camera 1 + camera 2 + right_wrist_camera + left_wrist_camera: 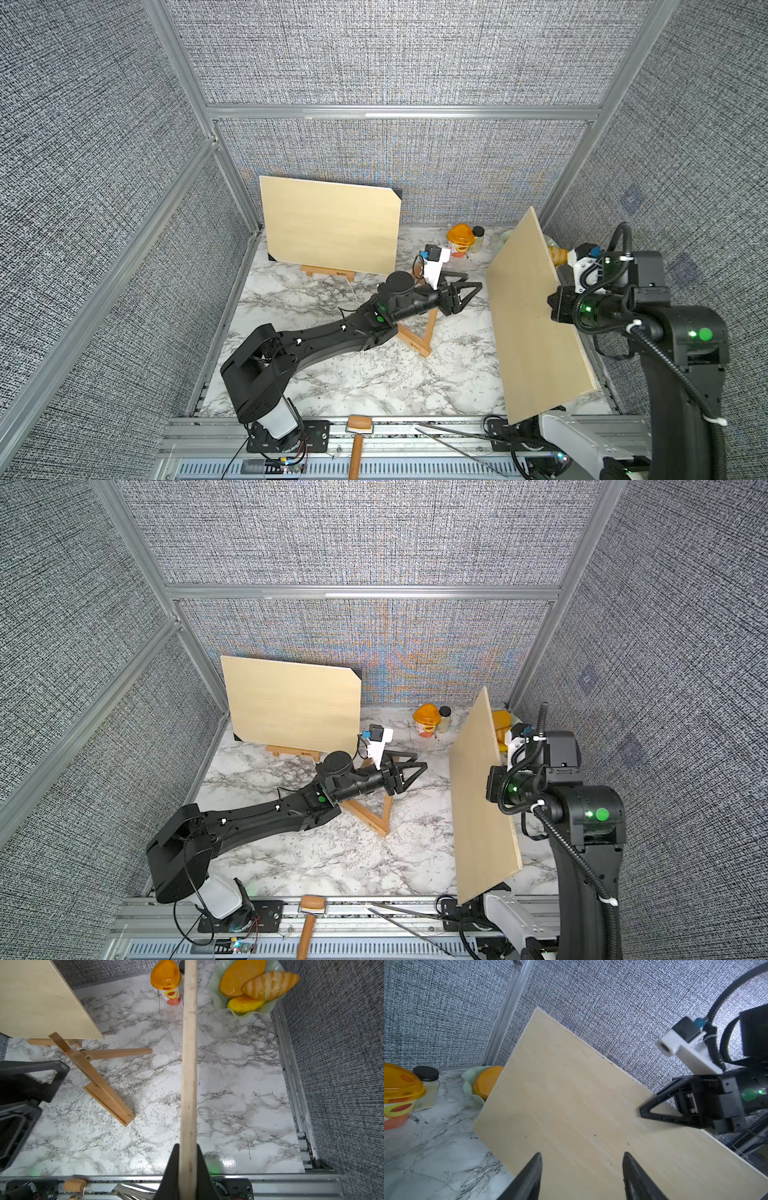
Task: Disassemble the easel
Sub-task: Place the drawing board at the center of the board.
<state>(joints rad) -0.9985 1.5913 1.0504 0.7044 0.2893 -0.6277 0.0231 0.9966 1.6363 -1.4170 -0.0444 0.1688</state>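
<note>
My right gripper (pixel 188 1147) is shut on the edge of a pale wooden board (pixel 536 316), held up on edge above the right side of the table. In the left wrist view one of its fingers (pixel 654 1110) lies against the board (pixel 571 1105). The bare wooden easel (pixel 419 336) stands mid-table, also in the right wrist view (pixel 99 1082). My left gripper (pixel 473 280) hovers above the easel, open and empty, its tips pointing at the held board and a short gap from it. A second board (pixel 332 224) rests on another easel (pixel 328 272) at the back.
An orange-lidded cup (pixel 460 240) and a small jar (pixel 478 237) stand at the back. A pale green bowl (pixel 268 1006) of bread-like pieces sits in the back right corner. A wooden-handled roller (pixel 358 440) and metal tongs (pixel 449 432) lie on the front rail.
</note>
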